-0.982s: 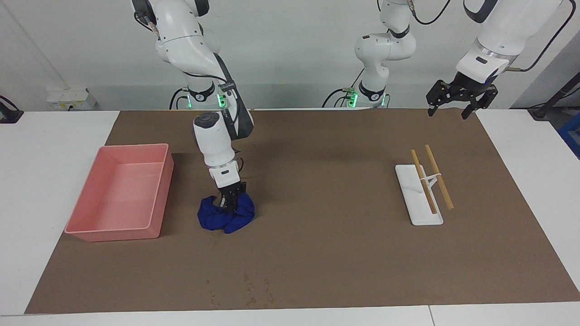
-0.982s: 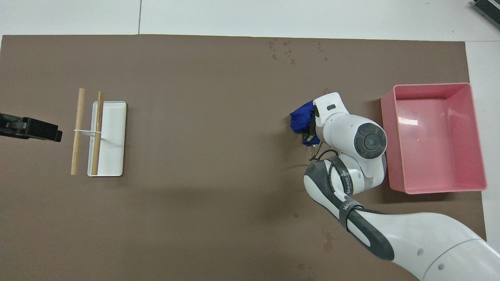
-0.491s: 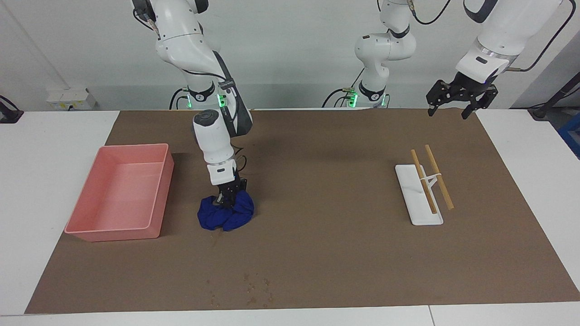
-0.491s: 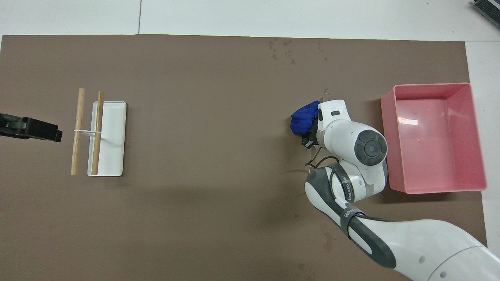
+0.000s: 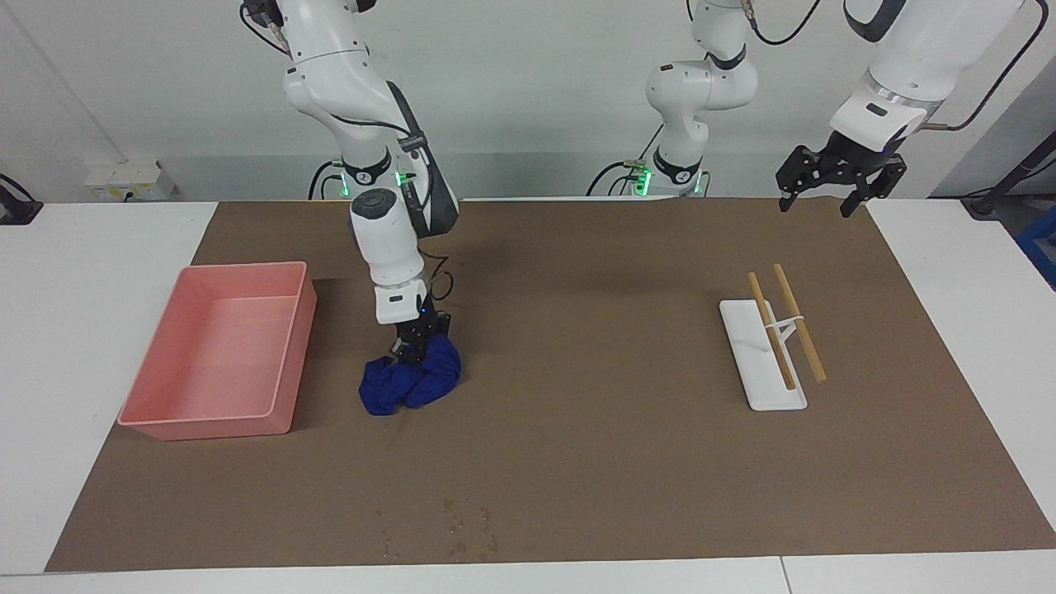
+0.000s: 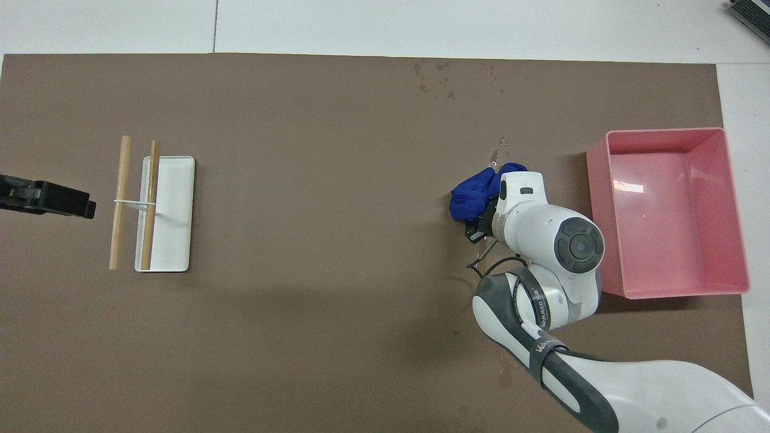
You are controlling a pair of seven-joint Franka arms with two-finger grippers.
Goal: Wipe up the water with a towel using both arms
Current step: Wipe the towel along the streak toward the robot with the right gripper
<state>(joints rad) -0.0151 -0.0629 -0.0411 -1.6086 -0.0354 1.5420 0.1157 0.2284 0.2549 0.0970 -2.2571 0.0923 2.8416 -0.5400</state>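
In the facing view, at the left of the frame, the pink tray (image 5: 216, 355) sits on the brown mat (image 5: 577, 462), its long side running up the picture. Just to its right, left of centre, my right gripper (image 5: 419, 351) comes down from my right arm (image 5: 388, 247) with its fingertips pressed together on a bunch of the towel (image 5: 410, 384) — the blue cloth is crumpled in a heap on the mat, and its lower folds seem to rest on the surface, though I cannot tell for sure where the gripper covers it. Below the towel, near the bottom edge of the mat, a scatter of small wet spots (image 5: 462, 528) darkens the brown; the towel is well apart from them.

Right of centre lies a white flat holder (image 5: 755, 371) with two wooden sticks (image 5: 799, 322) propped across it at a slant. In the upper right of the frame my left gripper (image 5: 829, 198) hangs in the air over the mat's top right corner, jaws spread wide and empty — that arm (image 5: 907, 58) waits.

In the overhead view the towel (image 6: 475, 192) shows at centre right, half under my right wrist, with the tray (image 6: 737, 210) at the right edge.
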